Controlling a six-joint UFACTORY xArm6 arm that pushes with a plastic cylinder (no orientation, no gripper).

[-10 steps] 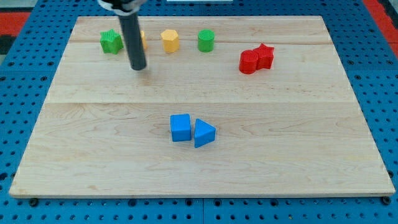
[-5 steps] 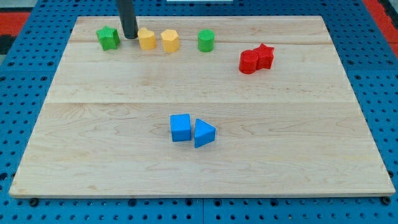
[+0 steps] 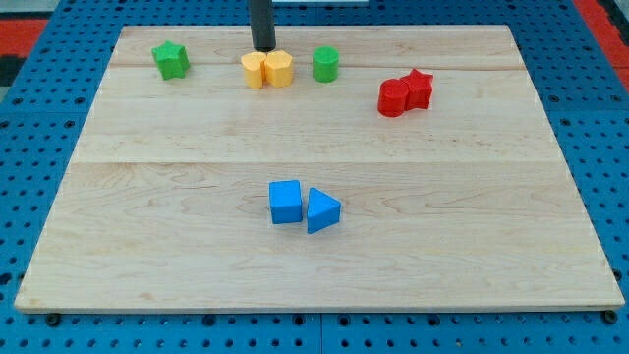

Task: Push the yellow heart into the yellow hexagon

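Note:
The yellow heart (image 3: 255, 71) and the yellow hexagon (image 3: 279, 69) stand side by side and touch, near the view's top, left of centre. The heart is on the left, the hexagon on the right. My tip (image 3: 262, 48) is just above the two yellow blocks in the view, over the line where they meet, close to them or touching them. The dark rod rises out of the view's top edge.
A green star (image 3: 170, 60) sits at the top left and a green cylinder (image 3: 326, 64) right of the hexagon. A red cylinder (image 3: 394, 97) and red star (image 3: 420, 87) touch at the right. A blue cube (image 3: 286, 202) and blue triangle (image 3: 321, 210) lie mid-board.
My tip moved from the lower left of the heart up behind it, then rightward. The yellow heart slid right until it met the hexagon, and the hexagon shifted slightly right.

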